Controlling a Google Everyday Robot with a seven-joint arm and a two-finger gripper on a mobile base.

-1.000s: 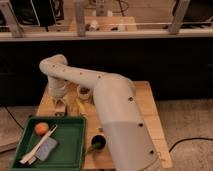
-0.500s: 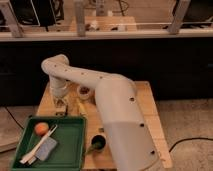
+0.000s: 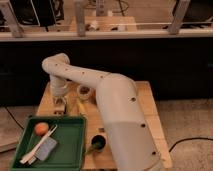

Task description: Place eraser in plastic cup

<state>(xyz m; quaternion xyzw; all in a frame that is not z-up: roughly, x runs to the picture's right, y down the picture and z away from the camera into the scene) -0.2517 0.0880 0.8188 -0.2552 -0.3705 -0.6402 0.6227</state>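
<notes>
My gripper (image 3: 60, 106) hangs down from the white arm (image 3: 80, 75) over the left part of the wooden table (image 3: 150, 115), just behind the green tray's back edge. A small pale cup (image 3: 85, 92), which I take for the plastic cup, stands on the table to the right of the gripper, apart from it. A yellow-green item (image 3: 80, 106) lies between the gripper and the arm. I cannot make out the eraser; it may be hidden at the gripper.
A green tray (image 3: 70, 150) at the front left holds an orange round thing (image 3: 41, 128), a flat grey pad (image 3: 46, 149) and white utensils (image 3: 31, 152). A dark cup with a green item (image 3: 97, 144) stands right of the tray. A railing runs behind the table.
The arm's wrist has barely moved, and the gripper has opened. Nothing else has moved.
</notes>
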